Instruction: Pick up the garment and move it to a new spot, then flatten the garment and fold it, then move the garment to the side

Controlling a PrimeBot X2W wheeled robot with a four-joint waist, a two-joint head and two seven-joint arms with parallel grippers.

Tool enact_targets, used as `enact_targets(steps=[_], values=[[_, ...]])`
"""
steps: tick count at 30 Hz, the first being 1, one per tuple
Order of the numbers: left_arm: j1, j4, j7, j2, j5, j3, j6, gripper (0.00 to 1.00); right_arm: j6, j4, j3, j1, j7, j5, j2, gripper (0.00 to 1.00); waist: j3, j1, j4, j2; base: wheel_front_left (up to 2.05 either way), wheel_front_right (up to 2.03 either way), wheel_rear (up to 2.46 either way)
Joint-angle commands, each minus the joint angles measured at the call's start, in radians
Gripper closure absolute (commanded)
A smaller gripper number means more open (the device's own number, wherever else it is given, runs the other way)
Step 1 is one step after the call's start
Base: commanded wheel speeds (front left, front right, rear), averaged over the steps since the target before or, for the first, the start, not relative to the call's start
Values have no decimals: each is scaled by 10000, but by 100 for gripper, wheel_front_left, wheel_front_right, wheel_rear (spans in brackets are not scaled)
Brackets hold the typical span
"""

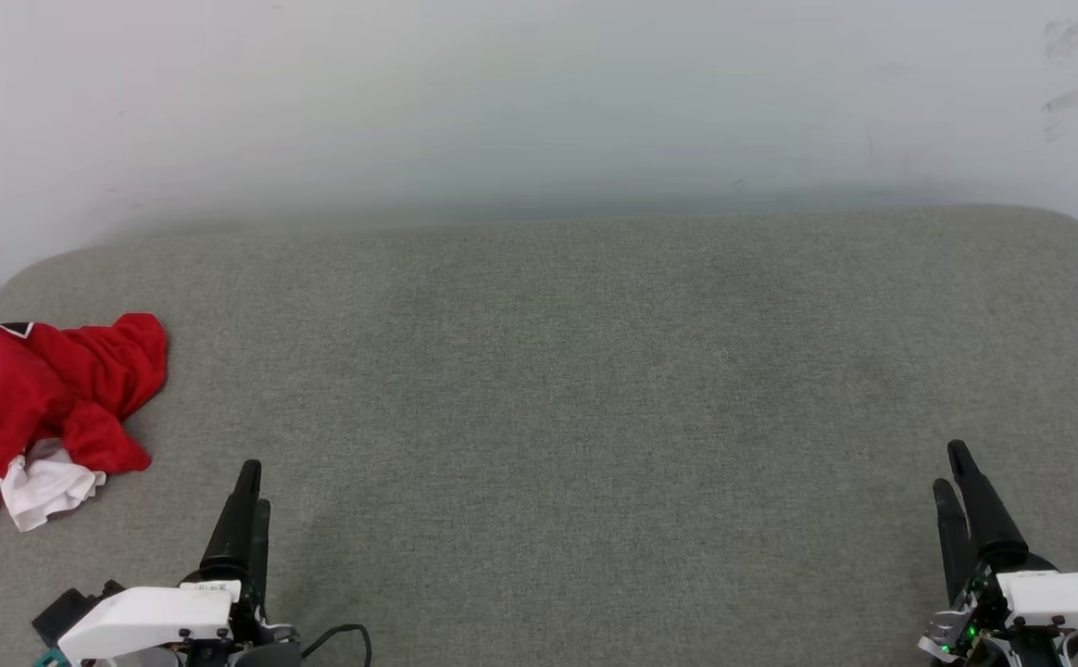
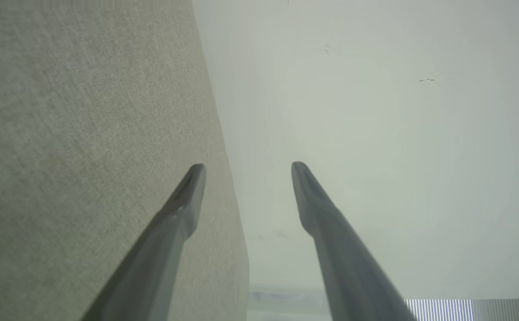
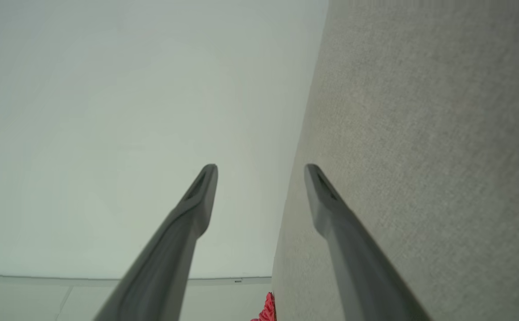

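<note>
OK, you've got the shirt [image 1: 48, 408] bunched in a heap at the far-left side of the grey pad [image 1: 548, 371], running off the left edge of the head view. It's red w/ white sleeve bits poking out on the near side, red stripe on the trim, and a patch of black-and-white print showing at the left. It lies crumpled, not flat. Your L gripper [image 1: 256, 486] sits at the near left, fingers pointing away from you, just right of the shirt and nearer than most of it, not touching it. L wrist view has the L gripper [image 2: 248, 168] w/ fingers spread, a clear gap between the tips and nothing in it; pad on one side, pale wall [image 2: 375, 133] on the other. Your R gripper [image 1: 950, 468] is at the near right, well apart from the shirt, w/ the whole bare width of pad between. R wrist view shows the R gripper [image 3: 261, 168] spread about the same, holding nothing, and a sliver of red shirt [image 3: 266, 310] at the bottom edge. Behind the pad, the wall [image 1: 539, 93] has a few dark scuffs at top right.
</note>
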Motion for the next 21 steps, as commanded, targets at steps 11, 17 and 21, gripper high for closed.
enact_targets(steps=[11, 17, 21], values=[[4, -1072, -549, 21, 2368, -34, 626, 0, 2, -1194, -175, 67, -530, -2592, -14, 0, 25, 0, 13, 0, 0, 0, 0], [172, -1430, -790, 23, 3773, -285, 1033, 0, 2, -1626, -132, 221, -769, -4104, -13, 0, 20, 0, 29, 0, 0, 0, 0], [281, -1625, -941, 24, 4678, -475, 1245, 0, 2, -1895, 40, 363, -923, -5184, -13, 0, 25, 0, 35, 0, 0, 0, 0]])
